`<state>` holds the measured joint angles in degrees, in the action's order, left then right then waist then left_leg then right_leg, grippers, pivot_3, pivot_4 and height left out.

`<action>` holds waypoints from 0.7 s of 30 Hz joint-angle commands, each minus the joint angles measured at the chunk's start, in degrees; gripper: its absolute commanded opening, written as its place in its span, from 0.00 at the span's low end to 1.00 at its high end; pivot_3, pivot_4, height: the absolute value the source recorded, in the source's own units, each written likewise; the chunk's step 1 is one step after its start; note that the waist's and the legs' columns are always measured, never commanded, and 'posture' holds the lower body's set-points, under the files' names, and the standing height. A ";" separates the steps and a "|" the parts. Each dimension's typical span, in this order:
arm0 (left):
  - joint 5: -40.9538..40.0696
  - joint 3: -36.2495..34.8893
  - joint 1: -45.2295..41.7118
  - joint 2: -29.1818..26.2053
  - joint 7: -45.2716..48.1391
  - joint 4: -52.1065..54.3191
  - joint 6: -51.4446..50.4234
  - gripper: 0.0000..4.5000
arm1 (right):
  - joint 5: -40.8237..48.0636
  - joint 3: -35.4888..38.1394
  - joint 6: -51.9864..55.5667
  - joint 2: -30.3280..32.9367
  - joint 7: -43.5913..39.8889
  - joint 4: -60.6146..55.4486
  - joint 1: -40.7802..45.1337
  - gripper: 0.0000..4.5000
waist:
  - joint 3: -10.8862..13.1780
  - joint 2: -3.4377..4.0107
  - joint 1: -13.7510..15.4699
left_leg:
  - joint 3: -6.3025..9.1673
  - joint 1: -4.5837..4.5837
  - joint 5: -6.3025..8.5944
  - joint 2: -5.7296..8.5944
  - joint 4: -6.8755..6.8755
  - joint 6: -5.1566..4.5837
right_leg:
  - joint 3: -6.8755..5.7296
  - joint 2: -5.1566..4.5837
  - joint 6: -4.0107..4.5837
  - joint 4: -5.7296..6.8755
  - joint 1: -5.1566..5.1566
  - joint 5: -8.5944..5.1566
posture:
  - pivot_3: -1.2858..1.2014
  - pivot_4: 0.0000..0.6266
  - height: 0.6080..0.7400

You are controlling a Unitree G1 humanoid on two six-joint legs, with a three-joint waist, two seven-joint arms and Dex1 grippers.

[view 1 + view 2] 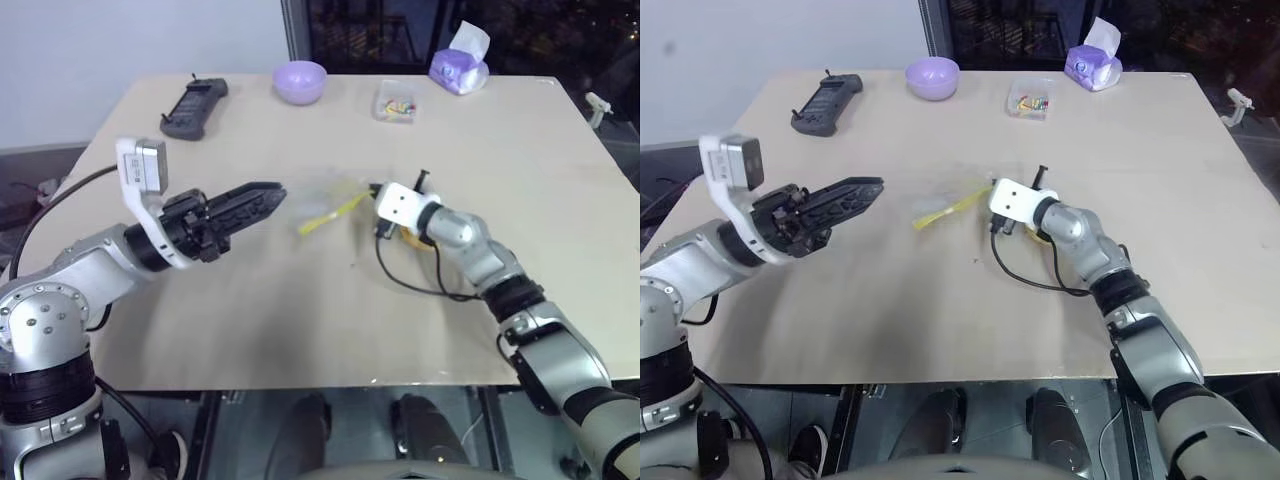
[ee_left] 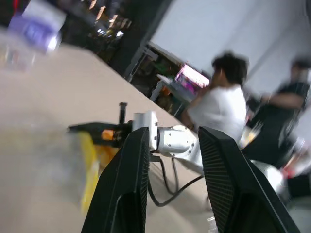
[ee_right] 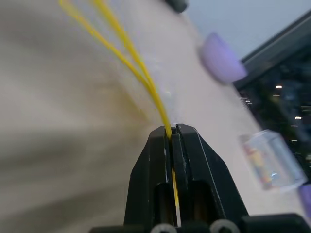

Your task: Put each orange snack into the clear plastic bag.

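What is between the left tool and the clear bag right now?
Nothing visible. The left tool hangs open above bare table, a gap short of the clear plastic bag. The right tool is shut on the bag's yellow seal strip at the far side.

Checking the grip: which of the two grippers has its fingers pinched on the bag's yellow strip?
The right gripper, shut on the clear plastic bag's yellow strip; the left gripper's fingers stand apart.
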<state>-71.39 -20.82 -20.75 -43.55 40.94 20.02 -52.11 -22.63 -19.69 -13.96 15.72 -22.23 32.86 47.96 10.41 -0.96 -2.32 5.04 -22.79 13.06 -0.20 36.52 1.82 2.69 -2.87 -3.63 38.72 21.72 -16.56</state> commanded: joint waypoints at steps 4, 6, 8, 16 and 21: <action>44.81 20.60 -2.54 4.36 -9.64 -2.74 29.39 0.37 | -1.70 1.78 10.09 -2.84 3.68 -2.55 3.81 0.00 | 0.01 0.02 0.08 | -0.02 0.00 0.00 0.02 -0.04 0.00 | 0.05 0.00 0.01 0.00 0.03 0.02 | 0.52 0.24 1.00; 56.04 25.58 -0.17 5.48 -13.47 -4.27 37.08 0.37 | -1.84 1.91 11.62 -3.26 4.28 -2.43 4.20 0.00 | 0.00 0.01 -0.09 | -0.10 -0.04 0.00 0.02 -0.11 0.00 | 0.15 0.00 0.01 -0.02 0.15 0.01 | 0.52 0.24 1.00; 66.45 29.27 2.47 5.83 -16.80 -5.96 45.07 0.37 | -1.75 1.92 12.47 -3.47 4.69 -2.51 4.40 0.00 | 0.00 0.01 -0.25 | -0.26 -0.16 0.00 0.00 -0.22 -0.01 | 0.33 0.01 0.01 -0.02 0.42 0.01 | 0.52 0.24 1.00; 82.33 29.07 5.67 8.85 -25.85 -7.48 57.43 0.37 | -1.03 1.92 13.71 -3.92 5.04 -2.98 4.51 0.00 | -0.01 0.01 -0.13 | -0.48 -1.19 -0.01 -0.04 -0.11 -0.02 | 0.50 0.01 0.01 0.27 1.63 0.03 | 0.52 0.24 1.00; 85.73 28.37 5.89 9.68 -26.77 -9.02 58.81 0.37 | -0.87 1.85 13.69 -4.03 4.77 -3.43 4.19 0.00 | -0.01 0.01 -0.21 | -0.48 -1.17 0.00 -0.03 -0.10 -0.05 | 0.50 0.02 0.00 0.32 1.63 0.03 | 0.52 0.24 1.00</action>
<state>13.23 9.07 -15.11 -34.12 14.97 10.65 5.16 -24.28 -19.06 -0.15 11.85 -18.03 32.41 50.78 10.39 -0.95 -2.53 4.56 -23.96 13.07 -0.23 36.42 1.77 3.19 -2.85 -3.63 39.05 23.35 -16.53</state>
